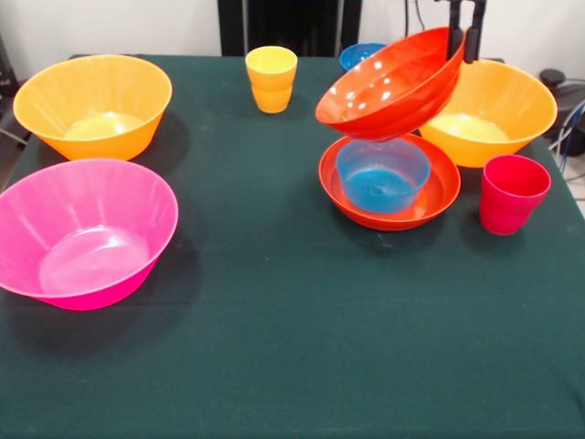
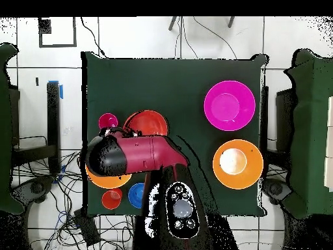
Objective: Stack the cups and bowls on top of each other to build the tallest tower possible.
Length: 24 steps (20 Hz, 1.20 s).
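Observation:
My gripper point(image 1: 462, 41) comes down at the top right and is shut on the rim of a medium red-orange bowl point(image 1: 388, 87), holding it tilted in the air. Just below, a second red-orange bowl point(image 1: 388, 212) sits on the table with a small blue bowl point(image 1: 382, 176) inside it. Large orange-yellow bowls stand at the right point(image 1: 498, 114) and far left point(image 1: 91, 105). The pink bowl point(image 1: 82, 233) is at the near left. A yellow cup point(image 1: 271, 78) stands at the back and a red-pink cup point(image 1: 512, 192) at the right. No tower stands.
A second blue bowl point(image 1: 361, 55) sits at the back behind the held bowl. In the overhead view the arm point(image 2: 136, 155) covers the orange-yellow bowl point(image 2: 107, 178); a small orange cup point(image 2: 112, 198) sits beside the blue bowl point(image 2: 136, 194). The table is dark green cloth point(image 1: 292, 347).

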Each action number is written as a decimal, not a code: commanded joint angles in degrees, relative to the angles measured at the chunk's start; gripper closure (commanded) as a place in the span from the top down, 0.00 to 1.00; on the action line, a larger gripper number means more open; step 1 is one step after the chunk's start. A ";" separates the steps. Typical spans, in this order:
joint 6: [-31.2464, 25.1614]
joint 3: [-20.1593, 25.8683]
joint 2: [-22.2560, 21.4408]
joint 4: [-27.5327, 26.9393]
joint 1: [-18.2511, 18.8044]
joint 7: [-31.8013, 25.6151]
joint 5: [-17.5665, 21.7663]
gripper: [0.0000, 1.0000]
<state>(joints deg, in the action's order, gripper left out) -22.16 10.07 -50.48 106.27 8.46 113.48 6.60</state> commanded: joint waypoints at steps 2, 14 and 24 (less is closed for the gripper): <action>2.87 -2.16 4.15 -4.75 -2.37 9.83 -1.38 0.00; 7.68 -5.47 7.63 -6.08 -5.18 10.75 -1.83 0.00; 9.29 -7.67 9.62 -5.69 -7.80 10.51 -3.50 0.00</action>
<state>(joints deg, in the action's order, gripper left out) -14.90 2.59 -43.21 102.36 2.19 113.49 5.31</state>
